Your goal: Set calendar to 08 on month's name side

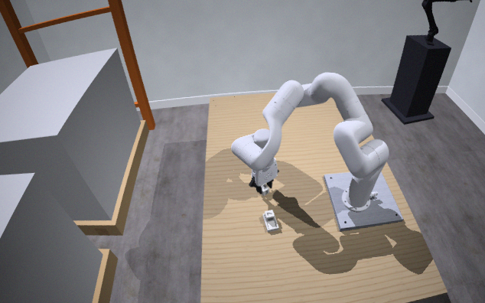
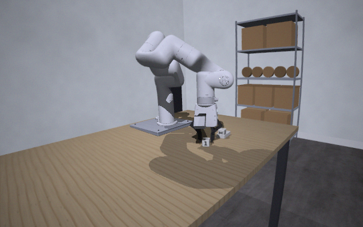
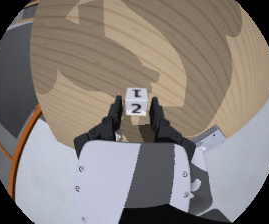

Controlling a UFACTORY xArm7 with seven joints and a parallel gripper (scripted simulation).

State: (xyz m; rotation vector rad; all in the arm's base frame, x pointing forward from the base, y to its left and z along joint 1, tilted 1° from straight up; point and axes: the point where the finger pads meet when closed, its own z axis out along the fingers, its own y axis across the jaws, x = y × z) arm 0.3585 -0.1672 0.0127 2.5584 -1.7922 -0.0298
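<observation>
On the light, striped wooden counter (image 2: 94, 172), seen from the exterior view, the grey base plate (image 2: 160, 126) of the white arm is found to the left of the small white calendar tray (image 2: 228, 133) and further back. Nearer to the tray, just to its left and towards the front edge, a small white number cube (image 2: 205, 142) is set on the counter. A "1" is shown on its front face, and a "2" is read on its upper face in the wrist view. The dark end effector (image 2: 205, 139) is lowered over this cube. Its fingers are spread to either side of the cube, and a slight gap is seen on each flank, so the cube is judged to be released rather than pinched. Further right, a second white number cube (image 2: 222, 131) is seated inside the tray. Its digits cannot be read, and the side carrying the month's name cannot be made out.

The task is judged to be at an early stage, since one cube is outside the tray and neither a 0 nor an 8 is shown.

Several faults are possible from here:
- The loose cube could be dragged or tipped if the end effector is lifted while a pad is touching a flank.
- A wrong or inverted digit could be presented if the cube is regrasped on the same faces.
- The tray could be pushed or tilted if the cube is lowered against its rim.
- The seated cube could be knocked sideways by a spread finger.
</observation>
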